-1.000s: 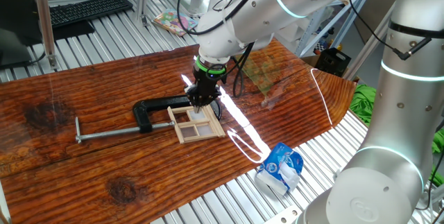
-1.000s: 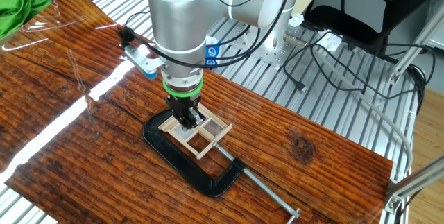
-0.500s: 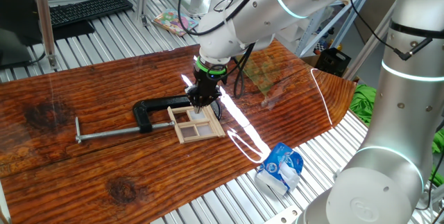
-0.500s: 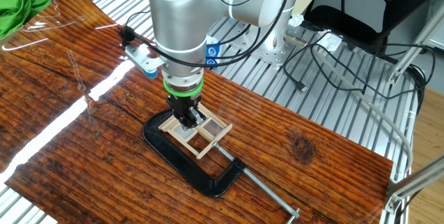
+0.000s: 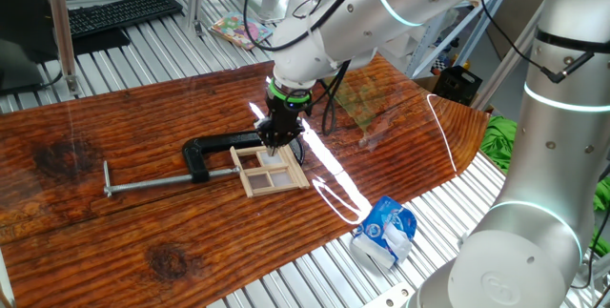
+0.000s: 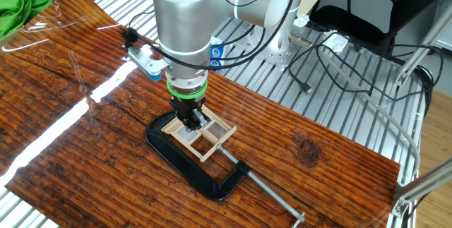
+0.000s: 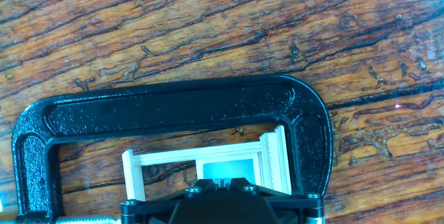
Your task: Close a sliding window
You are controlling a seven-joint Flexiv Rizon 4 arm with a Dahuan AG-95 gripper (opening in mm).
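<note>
The sliding window [image 5: 272, 173] is a small light-wood frame with cross bars, lying flat on the wooden table inside the jaws of a black C-clamp [image 5: 205, 148]. It also shows in the other fixed view [image 6: 208, 136] and in the hand view [image 7: 208, 163], with a pale blue pane under the fingers. My gripper [image 5: 274, 142] points straight down onto the window's far part, fingers together and shut, with the tips at or just above the wood [image 6: 189, 122]. In the hand view the gripper [image 7: 220, 181] sits at the bottom edge, over the pane.
The C-clamp [image 7: 173, 102] arches round the window, and its screw rod [image 5: 143, 186] runs out to the left. A blue-white packet [image 5: 386, 230] lies at the table's front edge. A keyboard [image 5: 119, 10] lies at the back and green cloth [image 6: 18, 6] beside the table.
</note>
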